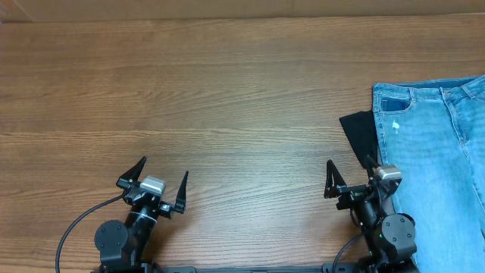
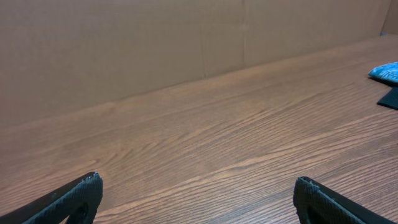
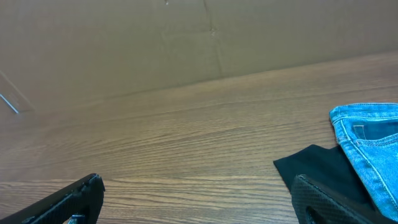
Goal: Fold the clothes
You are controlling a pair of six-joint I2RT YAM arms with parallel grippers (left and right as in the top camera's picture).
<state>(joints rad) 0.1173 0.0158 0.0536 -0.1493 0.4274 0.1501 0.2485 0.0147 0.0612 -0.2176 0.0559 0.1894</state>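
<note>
The clothes, light-blue denim jeans (image 1: pixel 439 152), lie flat at the table's right edge, waistband toward the far side, running off the frame. Their waistband corner shows in the right wrist view (image 3: pixel 370 149) and as a small blue patch in the left wrist view (image 2: pixel 385 71). My right gripper (image 1: pixel 351 173) stands open just left of the jeans, nothing between its fingers; its right finger (image 3: pixel 323 202) hovers over a black cloth. My left gripper (image 1: pixel 163 173) is open near the front left, far from the jeans, above bare wood.
A black cloth (image 1: pixel 358 130) sticks out from under the jeans' left side, also seen in the right wrist view (image 3: pixel 317 168). The wooden table (image 1: pixel 212 98) stretches left and back. A cardboard wall (image 2: pixel 155 43) bounds the far edge.
</note>
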